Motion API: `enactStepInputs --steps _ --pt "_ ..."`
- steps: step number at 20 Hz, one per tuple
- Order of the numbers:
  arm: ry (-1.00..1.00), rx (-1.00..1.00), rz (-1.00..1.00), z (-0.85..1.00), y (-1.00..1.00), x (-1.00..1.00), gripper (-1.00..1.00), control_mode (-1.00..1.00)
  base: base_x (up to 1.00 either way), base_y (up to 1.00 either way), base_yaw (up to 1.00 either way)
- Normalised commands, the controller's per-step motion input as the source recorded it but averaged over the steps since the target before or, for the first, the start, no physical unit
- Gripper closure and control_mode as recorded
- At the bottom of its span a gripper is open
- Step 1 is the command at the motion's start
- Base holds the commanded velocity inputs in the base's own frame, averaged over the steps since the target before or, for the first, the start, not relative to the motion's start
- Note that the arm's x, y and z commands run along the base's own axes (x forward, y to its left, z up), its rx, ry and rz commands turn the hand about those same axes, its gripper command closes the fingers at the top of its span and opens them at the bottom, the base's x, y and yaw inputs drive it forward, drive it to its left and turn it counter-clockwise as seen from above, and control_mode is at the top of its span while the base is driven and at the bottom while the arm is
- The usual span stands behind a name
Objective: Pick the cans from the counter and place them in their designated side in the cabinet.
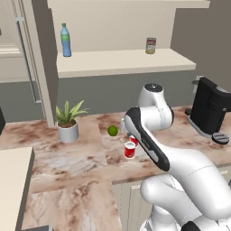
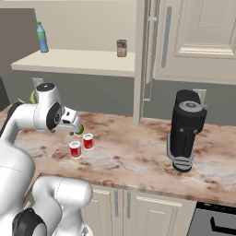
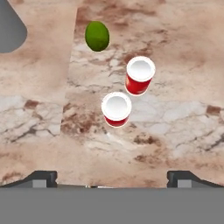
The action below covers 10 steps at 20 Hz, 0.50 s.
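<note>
Two red cans with white tops stand side by side on the marbled counter [image 3: 183,127]. In the hand view the nearer can [image 3: 116,109] is at the centre and the farther can [image 3: 140,75] is up and to the right. The base views show them as one can [image 1: 130,150] in front and the second can [image 1: 134,140] partly behind my arm, or as a left can [image 2: 75,149] and a right can [image 2: 88,141]. My gripper [image 3: 112,179] hangs open above the counter and looks down on both, with nothing between its fingers. The cabinet shelf [image 1: 122,62] is above and behind.
A green lime [image 3: 97,36] lies just beyond the cans. A potted plant [image 1: 67,122] stands at the left and a black coffee machine [image 2: 186,129] at the right. On the cabinet shelf are a blue bottle [image 1: 66,40] and a tan-labelled can [image 1: 150,45].
</note>
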Motion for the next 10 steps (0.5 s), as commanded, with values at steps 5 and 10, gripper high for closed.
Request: enactStepInputs --steps 5,10 --pt "0.04 0.0 0.0 -0.2 0.0 0.01 -1.0 -1.0 0.0 0.0 0.0" --pt "0.05 0.0 0.0 -0.24 0.0 0.0 -1.0 -1.0 0.0 0.0 0.0"
